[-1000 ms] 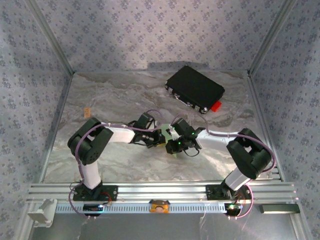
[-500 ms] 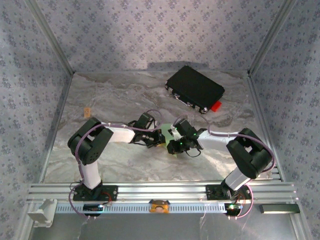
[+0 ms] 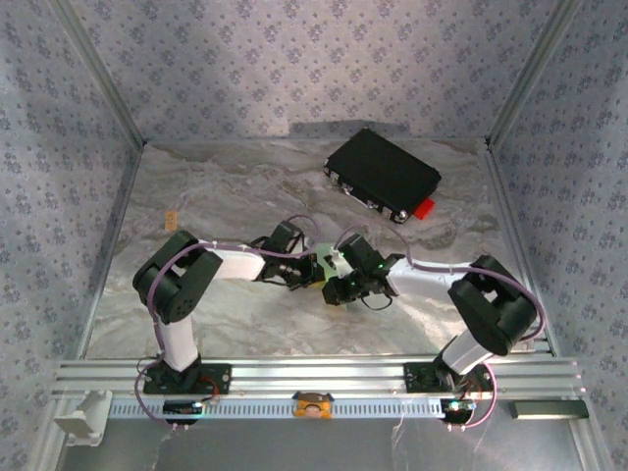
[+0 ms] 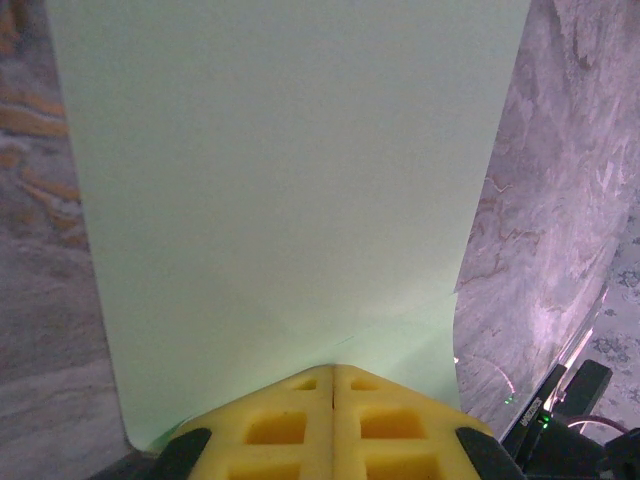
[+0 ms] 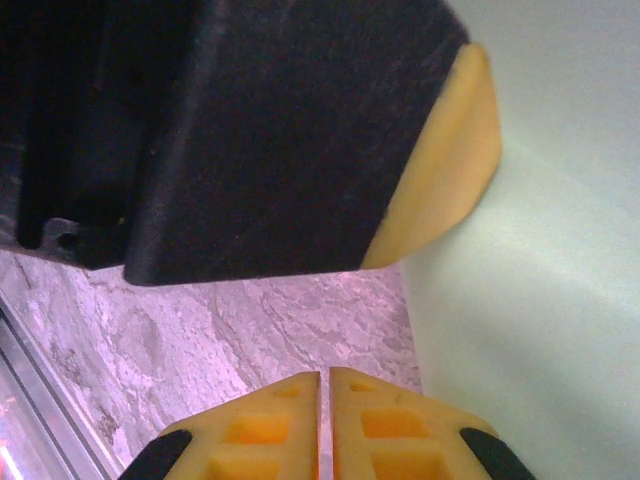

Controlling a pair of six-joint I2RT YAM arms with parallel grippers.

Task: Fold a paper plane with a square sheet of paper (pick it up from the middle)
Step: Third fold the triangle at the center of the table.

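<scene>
Both arms bent inward, claws close together at centre.
Left arm (image 3: 182,280): elbow raised, forearm reaching right. The left claw (image 4: 333,372) is pinched on the edge of the square sheet of paper (image 4: 280,180), pads flat together. Right arm (image 3: 491,306): elbow raised, forearm reaching left. The right claw (image 5: 325,378) sits just beside the left one, pads together but for a hairline slit, nothing between them.

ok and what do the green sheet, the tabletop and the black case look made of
Green sheet: thin matte paper, bowed, with a faint crease.
Tabletop: grey marble veining with a slight sheen, stone or printed film, cannot tell.
Black case: probably matte hard plastic or metal; too small to be sure.
</scene>
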